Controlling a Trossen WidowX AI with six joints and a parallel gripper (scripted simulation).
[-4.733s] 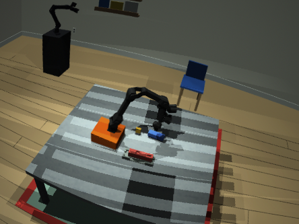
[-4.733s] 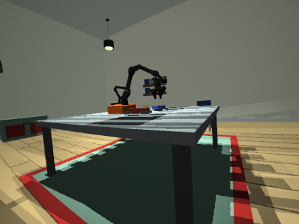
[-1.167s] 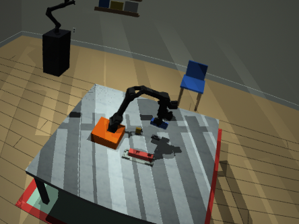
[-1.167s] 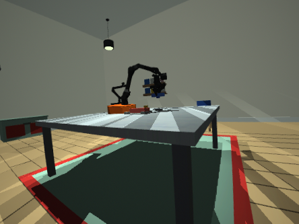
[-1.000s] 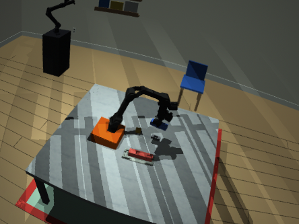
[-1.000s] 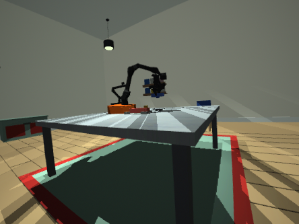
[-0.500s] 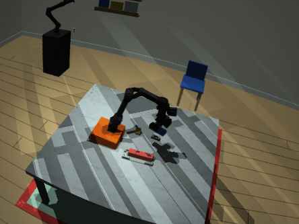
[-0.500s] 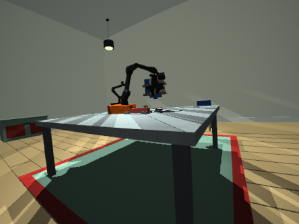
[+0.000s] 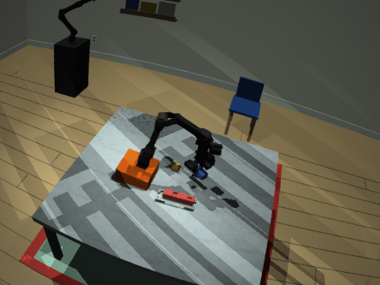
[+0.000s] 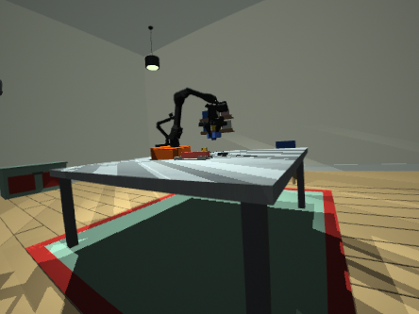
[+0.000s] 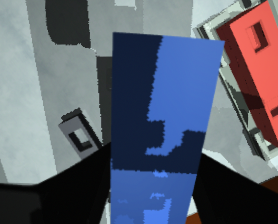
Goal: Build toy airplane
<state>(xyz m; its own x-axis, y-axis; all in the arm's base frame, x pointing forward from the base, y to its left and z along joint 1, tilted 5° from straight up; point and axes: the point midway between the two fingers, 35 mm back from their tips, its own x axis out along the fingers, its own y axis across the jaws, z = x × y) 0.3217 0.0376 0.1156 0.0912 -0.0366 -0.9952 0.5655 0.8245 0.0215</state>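
Claw point(image 9: 199, 167) point(image 10: 213, 133) point(image 11: 150, 149) pinching blue wing point(image 9: 200, 173) point(image 10: 213, 136) point(image 11: 165, 80) above table point(image 9: 240, 233) point(image 10: 179, 173) point(image 11: 30, 125); red fuselage point(image 9: 179, 197) point(image 10: 195, 155) point(image 11: 255, 65) lower, off to side, in cradle point(image 9: 164, 201) point(image 10: 178, 157) point(image 11: 240, 105).

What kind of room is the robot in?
Probably a robot workshop or lab: one arm stands on an orange block, another on a black pedestal, and boxes sit on wall shelves.

Fuselage point(image 9: 180, 197) point(image 10: 195, 155) point(image 11: 255, 60) red, cradle point(image 9: 160, 200) point(image 10: 200, 157) point(image 11: 239, 107) pale grey. Held wing point(image 9: 200, 173) point(image 10: 213, 136) point(image 11: 182, 80) blue, fin point(image 9: 175, 167) point(image 10: 204, 149) yellow. Worktop point(image 9: 240, 233) point(image 10: 156, 171) grey, banded light and dark out to its edges.
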